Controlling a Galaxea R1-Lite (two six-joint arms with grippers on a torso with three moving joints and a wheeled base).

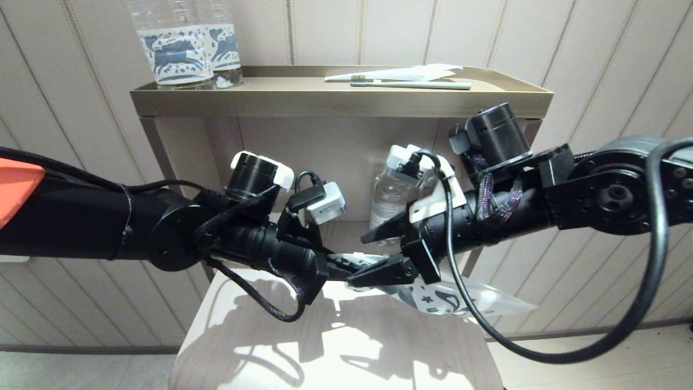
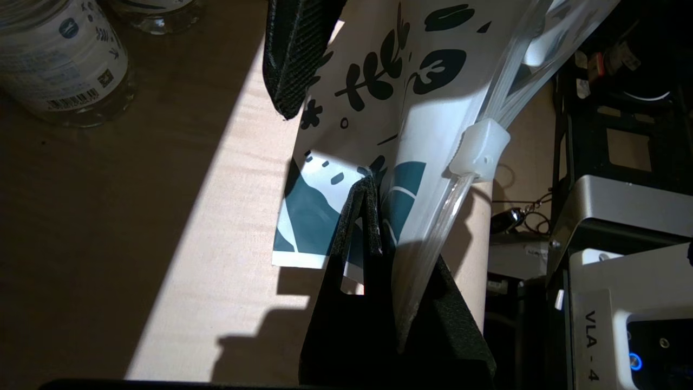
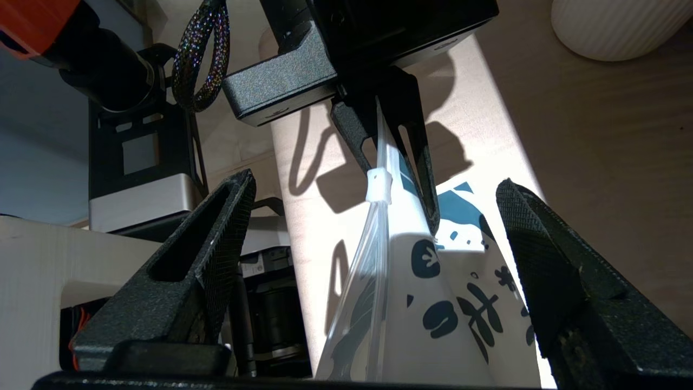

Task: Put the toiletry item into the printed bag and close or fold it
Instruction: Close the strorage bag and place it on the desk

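Head view: left gripper pinches printed bag at zip end, above table. Bag's long axis runs toward robot's right, between right gripper's wide-spread fingers. Zip slider sits nearest left gripper.

1 printed bag – 4 bottles – 1 toothbrush
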